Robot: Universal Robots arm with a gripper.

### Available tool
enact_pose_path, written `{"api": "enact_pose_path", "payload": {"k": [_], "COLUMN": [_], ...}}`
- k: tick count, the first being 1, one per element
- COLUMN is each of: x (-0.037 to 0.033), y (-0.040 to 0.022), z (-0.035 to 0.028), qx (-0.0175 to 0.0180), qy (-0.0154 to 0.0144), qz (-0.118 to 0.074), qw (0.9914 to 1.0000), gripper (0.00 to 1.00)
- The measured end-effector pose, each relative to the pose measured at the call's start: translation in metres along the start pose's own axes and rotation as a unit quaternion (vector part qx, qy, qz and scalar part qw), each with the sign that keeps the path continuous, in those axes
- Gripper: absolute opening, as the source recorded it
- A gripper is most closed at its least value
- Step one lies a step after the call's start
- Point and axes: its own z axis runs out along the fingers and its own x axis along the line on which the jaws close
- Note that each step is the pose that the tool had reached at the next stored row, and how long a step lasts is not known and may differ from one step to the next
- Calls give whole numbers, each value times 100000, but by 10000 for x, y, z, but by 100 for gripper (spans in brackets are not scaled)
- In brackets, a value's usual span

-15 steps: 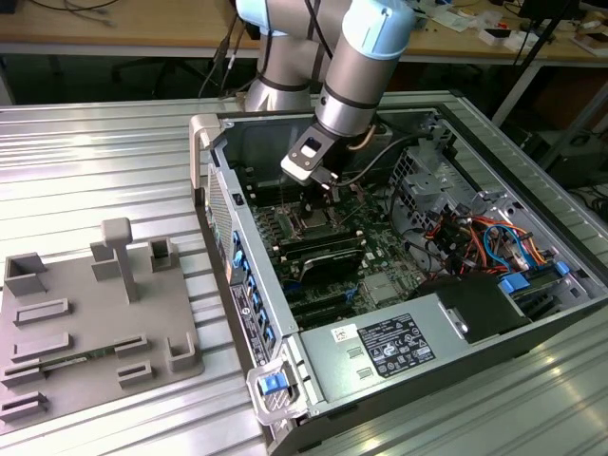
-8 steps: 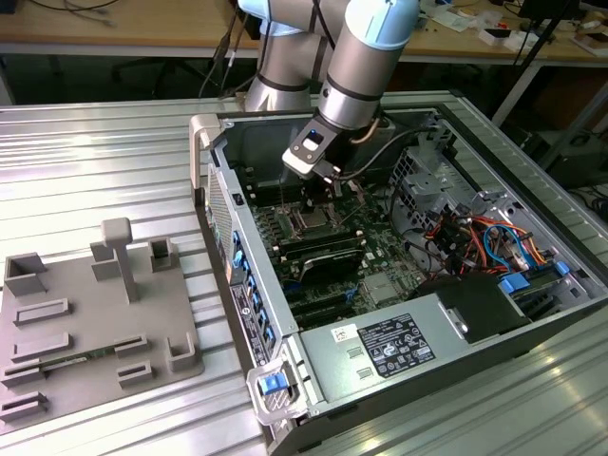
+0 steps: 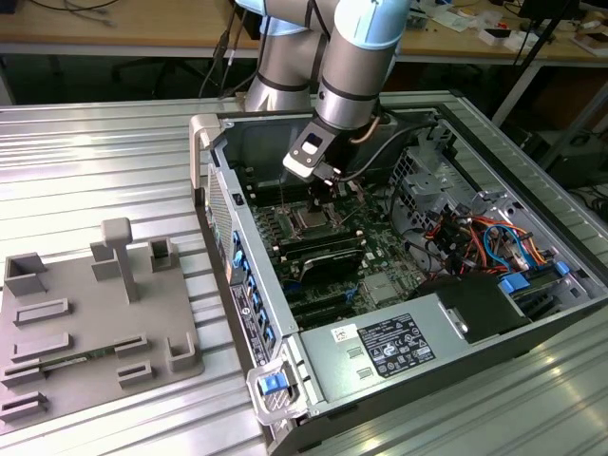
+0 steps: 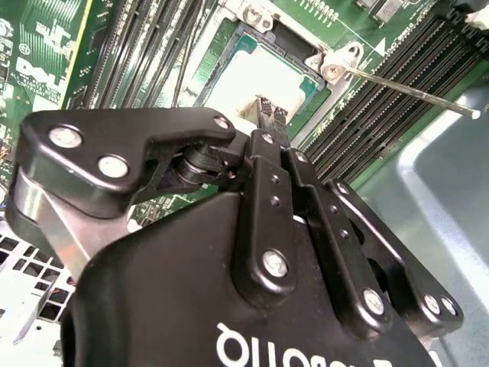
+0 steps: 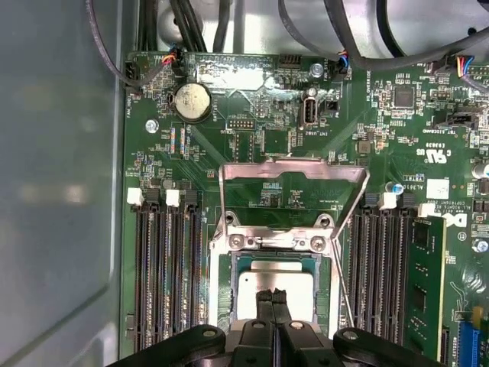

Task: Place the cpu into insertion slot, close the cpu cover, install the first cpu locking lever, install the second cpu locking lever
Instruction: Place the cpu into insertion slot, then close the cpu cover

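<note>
Over cpu [image 5: 252,290] inside insertion slot [image 5: 224,290] rim: pincer [image 5: 272,297] closed, empty; memory slots [image 5: 164,275] crowd both edges.

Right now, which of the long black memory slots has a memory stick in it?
The outermost one, beside the blue connector: a green memory stick stands in it; the other slots look empty.

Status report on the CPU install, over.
The gripper shut, tips over the cpu. It lies in the insertion slot. The cpu cover stands open, locking lever unlatched. Only the gripper in the cover's path.
</note>
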Motion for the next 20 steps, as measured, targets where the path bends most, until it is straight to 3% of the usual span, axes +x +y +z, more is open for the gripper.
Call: {"api": "enact_pose_path", "payload": {"k": [20], "x": [0], "y": [0], "z": [-1], "qx": [-649], "qy": [-29], "qz": [25], "qw": [99998], "gripper": [11]}}
